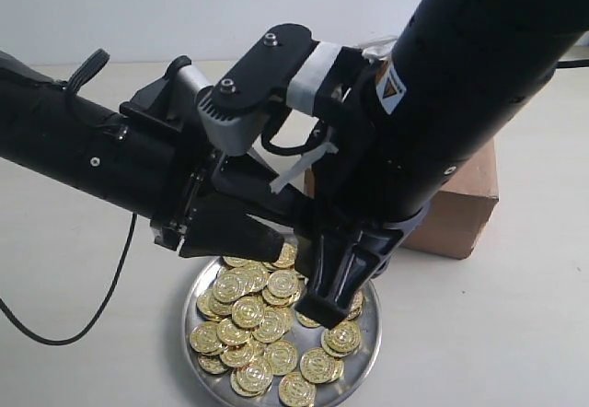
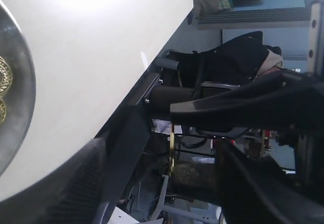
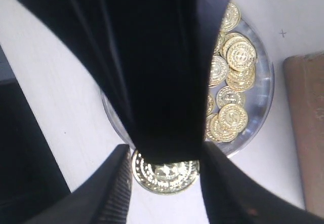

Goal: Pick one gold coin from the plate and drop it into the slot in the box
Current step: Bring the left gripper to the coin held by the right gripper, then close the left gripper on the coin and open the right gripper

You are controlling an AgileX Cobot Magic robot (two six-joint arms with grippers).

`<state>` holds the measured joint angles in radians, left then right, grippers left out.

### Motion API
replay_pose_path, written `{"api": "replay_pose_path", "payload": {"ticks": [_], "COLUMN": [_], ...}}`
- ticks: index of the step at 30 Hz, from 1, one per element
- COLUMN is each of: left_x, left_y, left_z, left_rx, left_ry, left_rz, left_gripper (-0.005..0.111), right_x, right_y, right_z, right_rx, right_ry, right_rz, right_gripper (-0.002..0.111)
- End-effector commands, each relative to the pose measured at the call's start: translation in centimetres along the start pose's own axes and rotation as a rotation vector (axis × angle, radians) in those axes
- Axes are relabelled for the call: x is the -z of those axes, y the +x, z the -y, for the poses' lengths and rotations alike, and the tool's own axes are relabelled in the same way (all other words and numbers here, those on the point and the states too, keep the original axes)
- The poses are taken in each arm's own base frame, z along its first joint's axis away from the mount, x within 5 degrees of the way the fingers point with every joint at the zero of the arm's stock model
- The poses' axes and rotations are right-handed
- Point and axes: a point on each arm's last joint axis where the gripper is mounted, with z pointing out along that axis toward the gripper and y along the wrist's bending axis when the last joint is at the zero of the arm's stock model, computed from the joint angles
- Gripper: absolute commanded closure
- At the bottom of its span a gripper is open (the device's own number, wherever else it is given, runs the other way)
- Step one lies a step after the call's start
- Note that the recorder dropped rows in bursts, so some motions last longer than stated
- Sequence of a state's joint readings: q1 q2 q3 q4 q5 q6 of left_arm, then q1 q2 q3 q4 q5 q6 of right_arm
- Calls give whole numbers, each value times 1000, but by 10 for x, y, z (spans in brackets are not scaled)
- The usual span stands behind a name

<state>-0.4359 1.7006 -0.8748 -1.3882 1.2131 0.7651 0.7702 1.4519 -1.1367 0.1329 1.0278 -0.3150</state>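
One gold coin (image 3: pixel 164 176) hangs above the table, and my right gripper (image 3: pixel 165 171) is shut on its rim. It shows edge-on (image 2: pixel 172 150) in the left wrist view. My left gripper (image 2: pixel 172 155) is open, its fingers standing well apart on either side of the coin. One left finger (image 3: pixel 162 82) hides the coin's upper part from the right wrist camera. Both grippers meet (image 1: pixel 281 246) (image 1: pixel 333 292) above the silver plate (image 1: pixel 365 356) of gold coins (image 1: pixel 258 324). The reddish-brown box (image 1: pixel 460 209) stands behind the right arm; its slot is hidden.
A black cable (image 1: pixel 101 306) loops over the white table on the left. The right arm covers most of the box. The table's far edge and room clutter (image 2: pixel 238 11) show in the left wrist view.
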Motion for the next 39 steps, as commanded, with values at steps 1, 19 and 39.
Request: {"api": "replay_pose_path", "payload": {"ticks": [1,19,39], "left_x": [-1,-16,-23], "left_y": [-1,-4,-2], "left_z": [4,9,8], "left_rx": [38,47,48], "left_ry": [21,51,50], "left_rz": [4,-20,-44], "left_gripper": [59,61,81], "right_x": [2,2,2], "right_y": [0,-2,-3], "right_z": [2,2,3], "right_rx": [2,0,3], "right_ry": [16,20,26], "right_rz": [12,36,42], "right_gripper": [73,73,73]}}
